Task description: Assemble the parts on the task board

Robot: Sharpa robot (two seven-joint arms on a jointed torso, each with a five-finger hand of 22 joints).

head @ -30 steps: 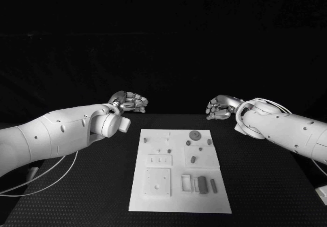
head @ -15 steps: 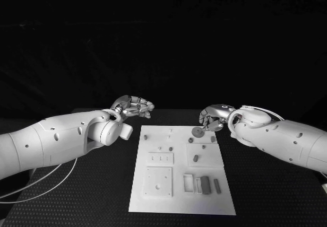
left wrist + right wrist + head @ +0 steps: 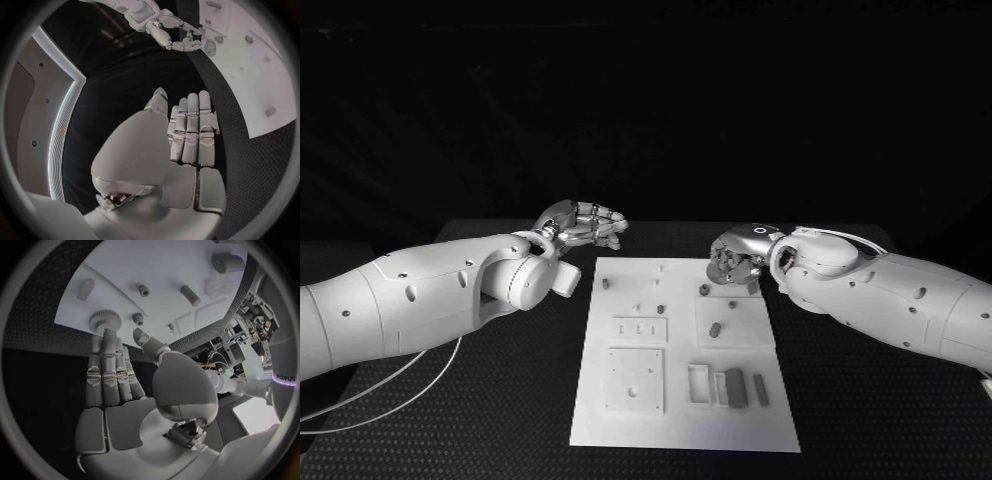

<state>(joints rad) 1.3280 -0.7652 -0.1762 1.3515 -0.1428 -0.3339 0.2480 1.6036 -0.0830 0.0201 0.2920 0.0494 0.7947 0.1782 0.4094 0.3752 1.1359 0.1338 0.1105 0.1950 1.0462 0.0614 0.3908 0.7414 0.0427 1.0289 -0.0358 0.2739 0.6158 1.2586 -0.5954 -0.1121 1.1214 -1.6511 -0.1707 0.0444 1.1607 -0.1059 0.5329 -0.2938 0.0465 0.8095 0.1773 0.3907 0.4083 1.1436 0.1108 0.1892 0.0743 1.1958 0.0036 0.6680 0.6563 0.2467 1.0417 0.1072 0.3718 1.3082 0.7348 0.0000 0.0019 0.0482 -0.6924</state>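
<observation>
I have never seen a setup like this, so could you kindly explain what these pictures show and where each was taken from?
This is a two-armed robot at a black table. One picture looks down from its head; the two round ones come from cameras behind each wrist. Each white arm ends in a silver many-fingered hand. The left hand hangs beside the far left corner of the white task board, holding nothing. The right hand reaches over the board's far right corner, its fingers right at a round toothed gear; I cannot tell whether it grips it. Small grey parts lie on the board.
</observation>
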